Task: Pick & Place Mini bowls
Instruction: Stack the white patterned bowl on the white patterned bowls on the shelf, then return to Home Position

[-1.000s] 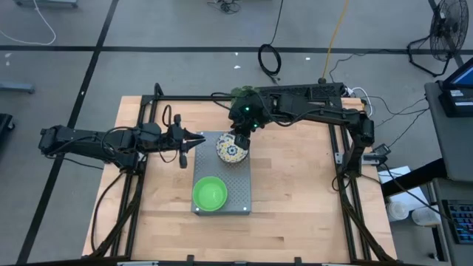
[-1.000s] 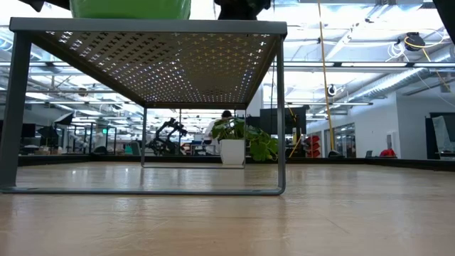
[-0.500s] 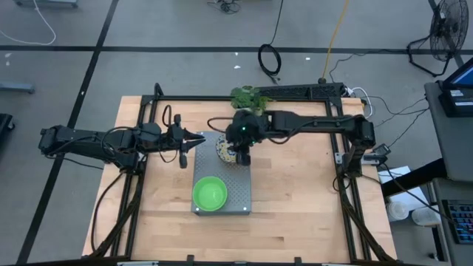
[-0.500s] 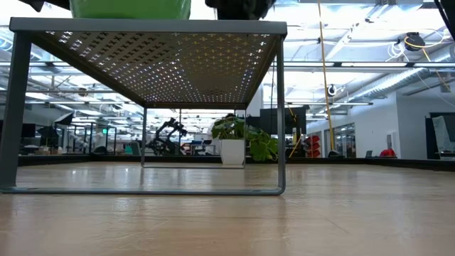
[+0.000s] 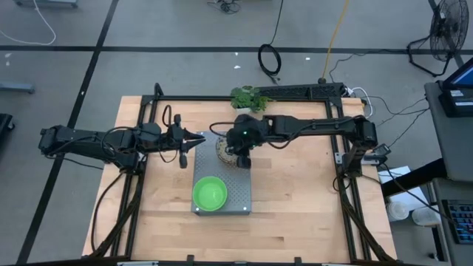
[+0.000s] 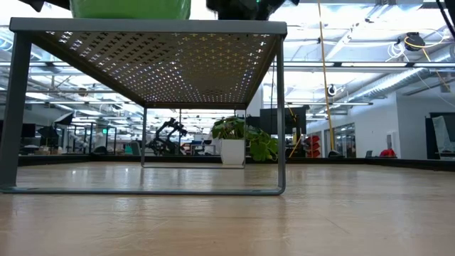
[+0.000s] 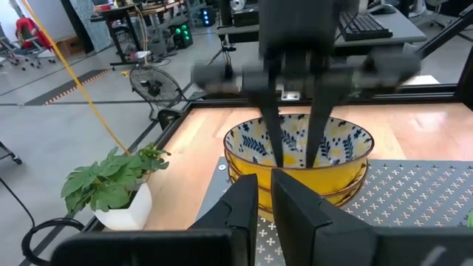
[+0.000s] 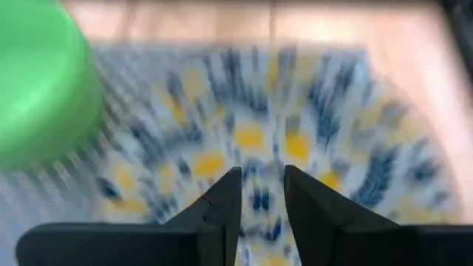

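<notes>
Two stacks of mini bowls sit on the grey perforated tray (image 5: 236, 193) at the middle of the desk (image 5: 295, 214): the green bowls (image 5: 209, 193) on the tray's near half, the floral bowls (image 7: 298, 159) on its far half, nested one in another with yellow outer walls showing. Down over the floral stack comes the right gripper (image 7: 297, 144), fingers slanting down, both tips inside the top bowl's hollow with only a narrow gap between them, nothing clamped. From its own wrist camera the right gripper (image 8: 256, 193) shows those two dark fingers close together above the blue-and-yellow pattern, with a green bowl (image 8: 41, 81) off to one side. In the overhead view the right arm covers most of the floral stack. The left gripper (image 5: 194, 142) waits just beside the tray's far-left corner, level and aimed at the floral bowls, its fingers nearly closed and empty. A small leafy plant (image 5: 246, 97) in a white pot stands at the desk's far edge, behind the tray.
</notes>
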Tool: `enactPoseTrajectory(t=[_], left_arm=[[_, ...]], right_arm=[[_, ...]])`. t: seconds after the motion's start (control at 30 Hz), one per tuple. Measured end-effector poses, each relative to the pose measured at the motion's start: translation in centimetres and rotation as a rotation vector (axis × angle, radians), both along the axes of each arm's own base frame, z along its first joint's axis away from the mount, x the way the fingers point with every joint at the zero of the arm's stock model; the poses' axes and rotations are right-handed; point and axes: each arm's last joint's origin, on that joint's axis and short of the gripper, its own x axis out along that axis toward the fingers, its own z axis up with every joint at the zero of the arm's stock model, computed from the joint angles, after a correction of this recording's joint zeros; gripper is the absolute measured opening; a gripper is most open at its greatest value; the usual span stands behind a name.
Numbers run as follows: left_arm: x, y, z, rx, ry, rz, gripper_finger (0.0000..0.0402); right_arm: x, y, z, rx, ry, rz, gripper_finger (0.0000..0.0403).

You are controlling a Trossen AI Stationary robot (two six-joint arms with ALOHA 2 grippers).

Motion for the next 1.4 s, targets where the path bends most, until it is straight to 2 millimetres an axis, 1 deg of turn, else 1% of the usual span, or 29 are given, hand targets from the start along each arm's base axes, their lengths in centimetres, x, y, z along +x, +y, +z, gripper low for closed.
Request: enactPoseTrajectory(t=[0.1,0.13,0.17,0.3,0.5,0.63,0.77,0.9,1.03,1.13,1.2,1.3,1.4], left_arm=[[0.0,0.0,0.0,0.0,0.0,0.0,0.0047],[0.0,0.0,0.0,0.0,0.0,0.0,0.0047],[0.0,0.0,0.0,0.0,0.0,0.0,0.0047],[0.0,0.0,0.0,0.0,-0.001,0.0,0.0047],[0.0,0.0,0.0,0.0,0.0,0.0,0.0047],[0.0,0.0,0.0,0.0,0.001,0.0,0.0047],[0.0,0.0,0.0,0.0,0.001,0.0,0.0047],[0.0,0.0,0.0,0.0,0.001,0.0,0.0047],[0.0,0.0,0.0,0.0,0.001,0.0,0.0047],[0.0,0.0,0.0,0.0,0.001,0.001,0.0047],[0.0,0.0,0.0,0.0,0.001,0.0,0.0047],[0.0,0.0,0.0,0.0,0.001,0.0,0.0047],[0.0,0.0,0.0,0.0,0.002,0.0,0.0047]], right_arm=[[0.2,0.4,1.4,-0.004,-0.101,0.009,0.0089],[0.0,0.7,1.8,-0.004,-0.113,0.016,0.0089],[-0.2,1.0,2.0,-0.003,-0.115,0.024,0.0089],[0.1,2.1,2.9,-0.011,-0.192,0.058,0.0089],[0.3,3.3,2.4,-0.016,-0.185,0.094,0.0089],[0.6,3.4,1.6,-0.017,-0.149,0.099,0.0089],[0.5,3.4,1.7,-0.016,-0.157,0.098,0.0089],[0.5,3.4,1.0,-0.02,-0.142,0.098,0.0089],[0.5,3.5,1.6,-0.024,-0.178,0.101,0.0089],[-0.2,3.7,2.5,-0.024,-0.194,0.105,0.0089],[-0.8,3.7,3.7,-0.026,-0.229,0.106,0.0089],[-2.6,3.7,5.7,-0.018,-0.249,0.099,0.0089],[-4.9,3.6,7.6,0.005,-0.244,0.084,0.0089]])
